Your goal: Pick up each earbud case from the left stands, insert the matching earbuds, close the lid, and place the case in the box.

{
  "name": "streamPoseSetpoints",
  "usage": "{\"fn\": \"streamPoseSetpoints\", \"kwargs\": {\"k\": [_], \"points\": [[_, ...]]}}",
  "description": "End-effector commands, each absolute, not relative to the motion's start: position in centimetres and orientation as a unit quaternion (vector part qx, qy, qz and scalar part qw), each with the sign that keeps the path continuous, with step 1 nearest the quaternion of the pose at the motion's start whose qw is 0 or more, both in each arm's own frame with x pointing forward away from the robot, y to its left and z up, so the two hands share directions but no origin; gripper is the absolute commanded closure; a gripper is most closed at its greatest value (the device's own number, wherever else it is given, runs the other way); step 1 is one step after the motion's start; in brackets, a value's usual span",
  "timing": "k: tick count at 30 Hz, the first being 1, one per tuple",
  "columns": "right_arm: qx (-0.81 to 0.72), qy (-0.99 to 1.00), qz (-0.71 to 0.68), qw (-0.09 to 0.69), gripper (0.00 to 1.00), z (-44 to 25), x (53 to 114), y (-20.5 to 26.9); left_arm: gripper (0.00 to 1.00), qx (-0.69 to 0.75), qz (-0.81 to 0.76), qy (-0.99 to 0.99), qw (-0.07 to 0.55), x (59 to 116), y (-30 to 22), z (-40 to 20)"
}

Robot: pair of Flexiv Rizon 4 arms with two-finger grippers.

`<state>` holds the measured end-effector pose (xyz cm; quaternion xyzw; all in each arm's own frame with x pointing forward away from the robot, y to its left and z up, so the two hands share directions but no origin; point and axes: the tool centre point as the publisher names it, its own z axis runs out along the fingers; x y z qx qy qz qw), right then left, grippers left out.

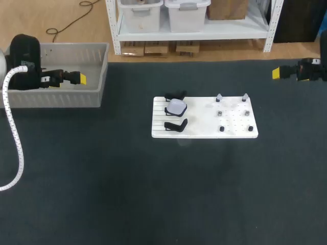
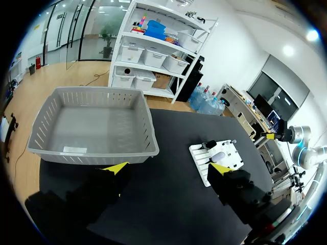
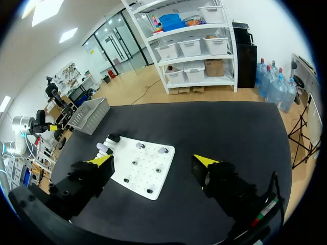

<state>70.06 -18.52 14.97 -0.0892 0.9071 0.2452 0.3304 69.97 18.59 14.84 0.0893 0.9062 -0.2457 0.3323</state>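
Hanging at upper left by the grey box (image 1: 97, 71): left gripper (image 1: 79, 78), fingers spread wide, nothing between them. At upper right, well apart from the white board (image 1: 204, 130): right gripper (image 1: 276, 73), likewise spread, gripping nothing. On the board's left part, centre frame, three black stands (image 1: 176, 125), with the pale earbud case (image 1: 177, 106) resting on the middle one. Along the board's upper right edge, two pale pieces (image 1: 219, 97) on pegs, too small to make out.

Matt dark table (image 1: 102, 194), white plastic board (image 1: 204, 127), grey plastic box (image 1: 56, 98), smooth pale earbud case (image 1: 177, 107).
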Motion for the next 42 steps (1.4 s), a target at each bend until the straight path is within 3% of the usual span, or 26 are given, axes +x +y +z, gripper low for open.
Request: {"fn": "streamPoseSetpoints", "kwargs": {"k": [1,26,42], "points": [[-0.089,0.907,0.244,0.330,0.00,15.0,70.0,-18.5,0.00,0.088,-0.242,0.908,0.330,70.0,18.5,15.0],[-0.089,0.907,0.244,0.330,0.00,15.0,70.0,-18.5,0.00,0.088,-0.242,0.908,0.330,70.0,18.5,15.0],[-0.089,0.907,0.244,0.330,0.00,15.0,70.0,-18.5,0.00,0.358,-0.364,0.788,0.343,71.0,14.7,17.5]]}}
